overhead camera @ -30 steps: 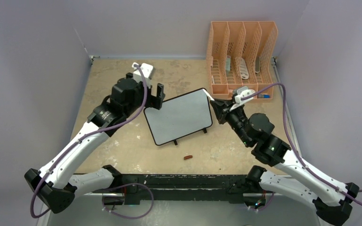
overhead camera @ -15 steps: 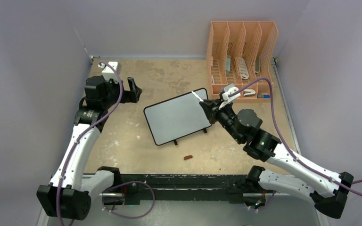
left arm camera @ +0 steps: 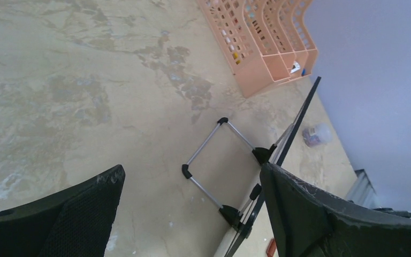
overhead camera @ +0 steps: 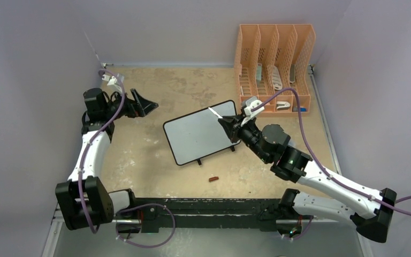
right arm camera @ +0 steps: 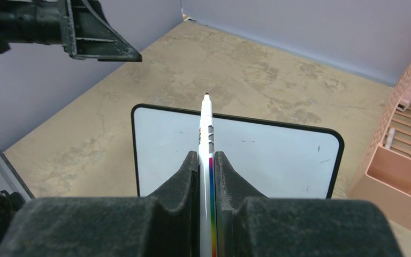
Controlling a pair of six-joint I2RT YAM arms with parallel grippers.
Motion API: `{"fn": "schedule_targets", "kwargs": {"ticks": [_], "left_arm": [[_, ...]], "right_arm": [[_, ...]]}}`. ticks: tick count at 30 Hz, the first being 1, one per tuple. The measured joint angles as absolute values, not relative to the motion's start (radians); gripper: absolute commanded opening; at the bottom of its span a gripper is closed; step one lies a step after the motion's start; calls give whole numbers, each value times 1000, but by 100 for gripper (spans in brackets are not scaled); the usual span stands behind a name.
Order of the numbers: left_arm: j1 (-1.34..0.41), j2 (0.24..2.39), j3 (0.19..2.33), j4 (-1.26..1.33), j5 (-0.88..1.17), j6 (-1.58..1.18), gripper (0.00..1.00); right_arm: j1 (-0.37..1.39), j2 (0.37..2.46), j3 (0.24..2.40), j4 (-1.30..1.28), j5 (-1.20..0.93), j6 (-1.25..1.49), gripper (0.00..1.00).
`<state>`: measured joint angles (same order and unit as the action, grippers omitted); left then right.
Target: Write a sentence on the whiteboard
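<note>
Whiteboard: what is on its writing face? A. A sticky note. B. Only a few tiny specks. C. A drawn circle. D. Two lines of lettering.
B: the right wrist view shows the whiteboard bare but for a few tiny dark specks, with the pen in the right gripper pointing toward it.

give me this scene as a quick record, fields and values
whiteboard: mid-table, tilted on its stand, no lettering, only faint specks
right gripper: shut on a marker
marker: white, tip pointing over the board's top edge; contact cannot be told
left gripper: open, holding nothing, left of the board and apart from it
rack: orange, back right
red-brown piece: small, on the table in front of the board
</note>
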<state>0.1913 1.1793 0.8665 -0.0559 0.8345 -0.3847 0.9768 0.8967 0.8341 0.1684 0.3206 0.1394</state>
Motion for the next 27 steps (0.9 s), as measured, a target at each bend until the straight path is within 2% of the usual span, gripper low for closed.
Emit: {"fn": "schedule_targets", "kwargs": {"ticks": [19, 27], "left_arm": [[215, 1407, 772, 334, 1232, -518, 81], [77, 1406, 767, 258, 1303, -399, 74]], "right_arm": [[1009, 931, 830, 233, 304, 164, 0], [1021, 959, 828, 247, 292, 164, 0]]}}
